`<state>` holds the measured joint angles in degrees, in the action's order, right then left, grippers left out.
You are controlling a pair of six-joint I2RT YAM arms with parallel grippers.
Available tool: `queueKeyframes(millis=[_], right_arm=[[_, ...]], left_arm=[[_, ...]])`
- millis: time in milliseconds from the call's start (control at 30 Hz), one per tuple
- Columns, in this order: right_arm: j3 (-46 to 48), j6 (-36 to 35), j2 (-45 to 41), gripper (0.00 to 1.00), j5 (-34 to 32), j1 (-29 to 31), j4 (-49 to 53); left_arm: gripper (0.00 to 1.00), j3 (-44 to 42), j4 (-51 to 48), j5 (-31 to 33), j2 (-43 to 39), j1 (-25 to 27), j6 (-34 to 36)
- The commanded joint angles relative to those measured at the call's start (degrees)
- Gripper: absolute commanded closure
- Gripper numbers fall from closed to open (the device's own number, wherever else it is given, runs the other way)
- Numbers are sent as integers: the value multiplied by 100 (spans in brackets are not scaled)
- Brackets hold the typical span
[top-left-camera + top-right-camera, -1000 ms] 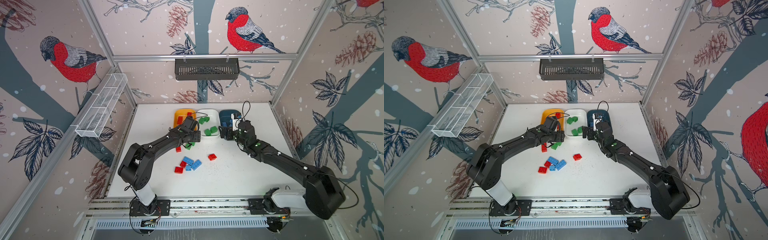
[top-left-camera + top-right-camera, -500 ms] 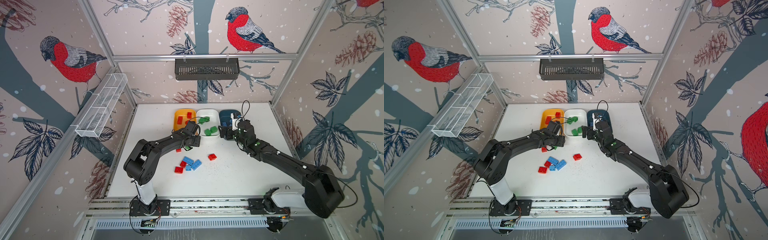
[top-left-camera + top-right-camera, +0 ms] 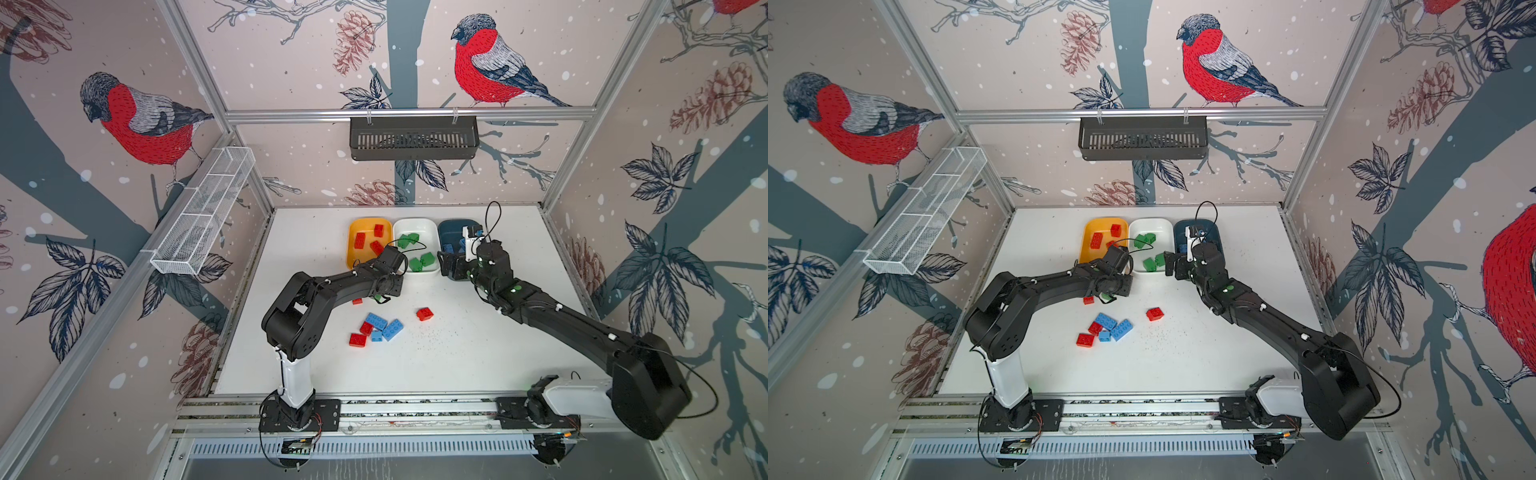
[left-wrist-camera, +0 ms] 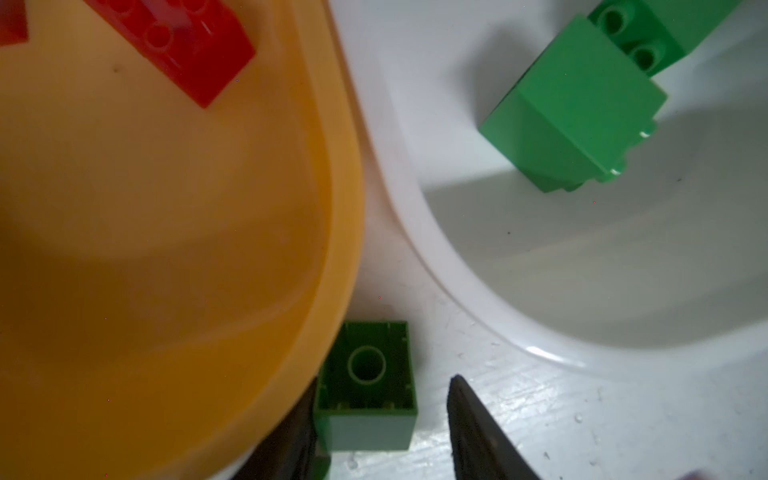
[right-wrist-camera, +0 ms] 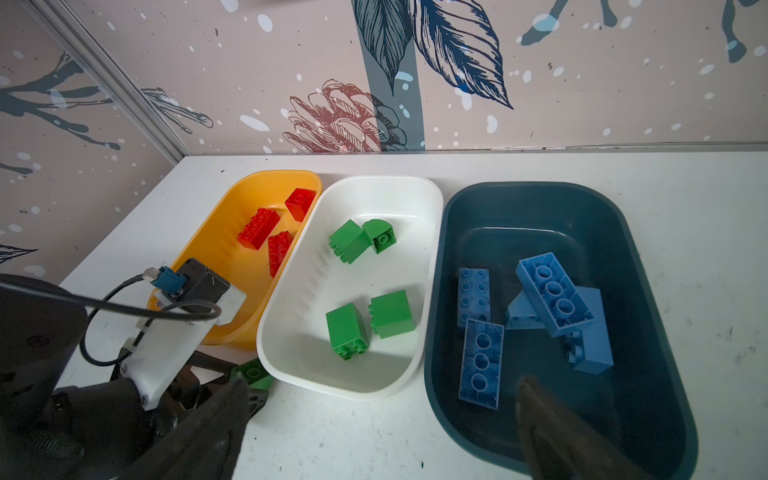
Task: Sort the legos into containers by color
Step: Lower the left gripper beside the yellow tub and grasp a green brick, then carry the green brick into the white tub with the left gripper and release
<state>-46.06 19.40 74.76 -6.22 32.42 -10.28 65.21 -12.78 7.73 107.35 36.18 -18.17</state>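
Note:
A small green lego [image 4: 365, 386] lies hollow side up on the table, against the front corner of the yellow-orange container [image 4: 345, 232]. My left gripper [image 4: 382, 386] straddles it: one finger touches it, and a gap shows beside the other finger [image 4: 469, 415]. In both top views the left gripper [image 3: 384, 296] [image 3: 1113, 296] covers most of that lego. My right gripper [image 5: 382, 384] [image 3: 446, 266] hovers open and empty at the near ends of the white container [image 5: 432, 232] and the teal container [image 5: 623, 232]. Red, green and blue legos lie sorted in the three containers.
Loose legos lie mid-table: a red one [image 3: 424, 313], blue ones [image 3: 376, 321] [image 3: 392, 329], red ones [image 3: 358, 339] [image 3: 366, 328] and a small red one [image 3: 357, 301]. A black basket [image 3: 413, 139] and a wire-mesh basket [image 3: 203, 212] hang on the walls.
My left gripper came down and toward the front from the tubs onto the green lego, and its jaws narrowed around it. The right arm stayed still.

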Motion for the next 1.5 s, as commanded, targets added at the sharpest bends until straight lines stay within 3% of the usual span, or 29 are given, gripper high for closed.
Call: queueKeyframes(millis=[0,133,333,567,833,1100,1467], right_arm=[[-3,27,-52,0,-27,5,-94],[5,-21,-30,0,27,1,-97],[-58,-142,33,0,118,-5,-57],[-118,-295,85,0,255,-16,69],[-9,-321,17,1,290,-34,185],[170,-97,-72,1,285,-34,154],[413,134,-269,1,213,-34,110]], left_arm=[[54,30,-70,505,107,72,-70],[57,-134,-28,598,251,130,-671],[62,-199,-47,948,291,378,-677],[67,-286,175,717,219,409,-898],[69,-340,101,745,-685,416,-960],[69,629,112,324,-776,416,-841],[69,1997,289,1081,439,414,-725]])
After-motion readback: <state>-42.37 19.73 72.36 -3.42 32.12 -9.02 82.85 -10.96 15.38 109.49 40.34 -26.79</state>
